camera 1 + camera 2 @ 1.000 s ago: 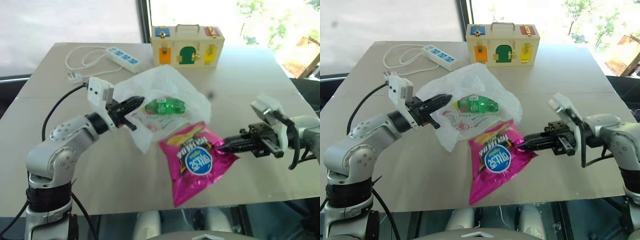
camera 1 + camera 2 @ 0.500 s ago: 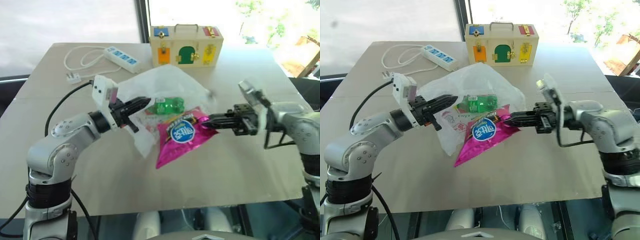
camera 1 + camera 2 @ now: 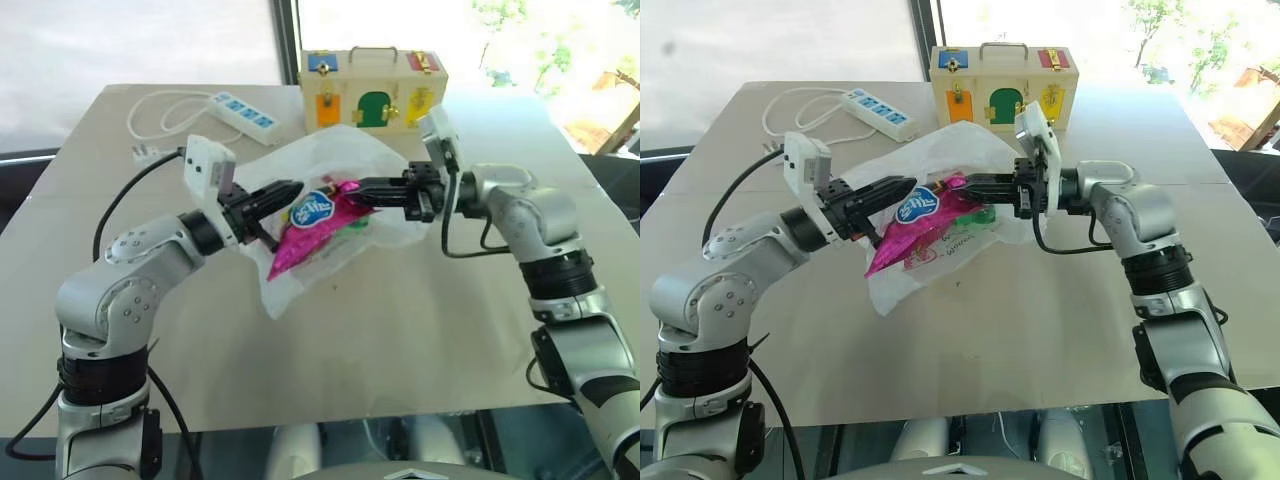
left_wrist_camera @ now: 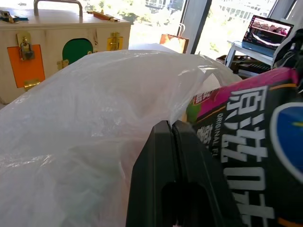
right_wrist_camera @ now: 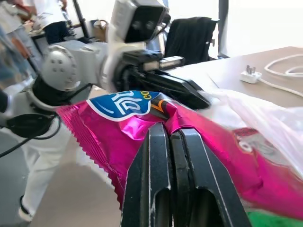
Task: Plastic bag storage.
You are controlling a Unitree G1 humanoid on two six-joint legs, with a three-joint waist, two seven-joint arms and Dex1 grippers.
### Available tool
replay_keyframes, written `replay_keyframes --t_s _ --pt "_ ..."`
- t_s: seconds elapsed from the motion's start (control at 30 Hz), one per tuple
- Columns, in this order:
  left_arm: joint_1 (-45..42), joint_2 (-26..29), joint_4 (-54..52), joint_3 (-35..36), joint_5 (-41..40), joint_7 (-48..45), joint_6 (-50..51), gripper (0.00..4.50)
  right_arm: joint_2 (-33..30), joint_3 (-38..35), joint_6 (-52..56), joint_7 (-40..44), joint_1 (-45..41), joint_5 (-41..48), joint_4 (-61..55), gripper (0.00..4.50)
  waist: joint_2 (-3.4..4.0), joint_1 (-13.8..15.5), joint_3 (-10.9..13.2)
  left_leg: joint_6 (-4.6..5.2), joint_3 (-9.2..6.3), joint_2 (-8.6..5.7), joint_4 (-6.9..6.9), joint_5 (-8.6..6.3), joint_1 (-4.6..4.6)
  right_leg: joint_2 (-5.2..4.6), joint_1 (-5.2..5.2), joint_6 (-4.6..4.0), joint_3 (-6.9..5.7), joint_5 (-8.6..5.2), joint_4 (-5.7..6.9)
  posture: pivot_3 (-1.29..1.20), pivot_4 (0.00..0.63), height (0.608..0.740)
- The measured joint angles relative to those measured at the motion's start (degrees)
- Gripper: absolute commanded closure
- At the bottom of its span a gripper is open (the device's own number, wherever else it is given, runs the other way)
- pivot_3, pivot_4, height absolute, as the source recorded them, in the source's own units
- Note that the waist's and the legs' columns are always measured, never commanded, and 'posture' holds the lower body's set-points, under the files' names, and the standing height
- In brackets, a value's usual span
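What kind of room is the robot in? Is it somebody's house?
Probably an office or lab, not a house. The robot works at a big plain table beside bright windows; behind it stand an office chair and a desk with an open laptop.

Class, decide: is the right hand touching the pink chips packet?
Touching. In the right wrist view the right hand has its fingers shut on a crease of the pink chips packet.
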Motion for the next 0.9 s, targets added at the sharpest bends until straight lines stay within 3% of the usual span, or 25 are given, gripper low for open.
replay_keyframes --t_s 0.17,0.23,0.37,0.57,0.7,0.8,0.9 --pt "-2.0 -0.6 1.2 2.3 -2.0 1.7 0.3 4.5 5.5 2.1 -12.3 -1.0 -1.7 -8.7 16.2 4.43 0.01 -0.3 0.0 0.0 0.02 0.0 0.02 0.0 0.04 0.0 0.01 0.0 0.02 0.0 -0.03 0.0 0.15 0.74" --pt "-2.9 -1.2 1.7 2.4 -2.9 2.2 0.4 4.5 10.0 2.4 -24.0 -7.9 -6.1 -15.3 31.9 4.43 0.02 -1.0 0.0 -0.01 0.02 0.0 0.03 0.01 0.07 -0.01 0.02 0.0 0.02 0.0 -0.05 0.0 0.15 0.74" --pt "-3.6 -1.3 2.4 2.3 -3.4 2.8 0.5 4.5 14.2 2.4 -35.8 -19.2 -12.0 -23.4 47.5 4.43 0.06 -1.8 0.0 -0.01 0.03 0.0 0.04 0.01 0.08 -0.01 0.02 0.0 0.03 0.0 0.08 0.0 0.15 0.74" --pt "-3.8 -2.0 3.1 2.3 -3.6 3.1 0.4 4.5 18.8 0.4 -40.1 -38.9 -16.3 -30.3 58.5 4.43 0.08 -2.1 0.1 -0.02 0.03 0.0 0.0 0.01 0.05 -0.01 0.02 0.0 0.02 0.0 0.05 0.0 0.15 0.74" --pt "-3.7 -2.8 3.1 1.9 -3.5 3.4 0.0 4.5 24.2 -10.4 -40.1 -48.7 -19.8 -24.8 59.5 4.43 0.17 -2.8 0.1 -0.02 0.02 0.0 -0.04 0.01 0.04 -0.01 0.01 0.0 0.01 0.0 0.05 0.0 0.15 0.74" --pt "-3.7 -3.1 3.2 1.8 -3.3 3.5 -0.2 4.5 25.8 -10.2 -39.5 -45.4 -20.3 -25.0 57.8 3.76 0.16 -3.1 0.1 -0.02 0.03 0.0 -0.06 0.01 0.05 -0.01 0.02 0.0 0.03 0.0 0.01 0.0 0.15 0.74" --pt "-3.7 -3.6 3.2 1.4 -2.6 3.4 -0.7 4.5 25.7 -0.7 -36.0 -29.7 -14.4 -30.9 53.1 2.5 0.18 -2.9 0.1 -0.02 0.01 -0.01 -0.09 0.01 0.06 0.0 0.04 0.0 0.02 0.0 -0.03 0.0 0.15 0.74"
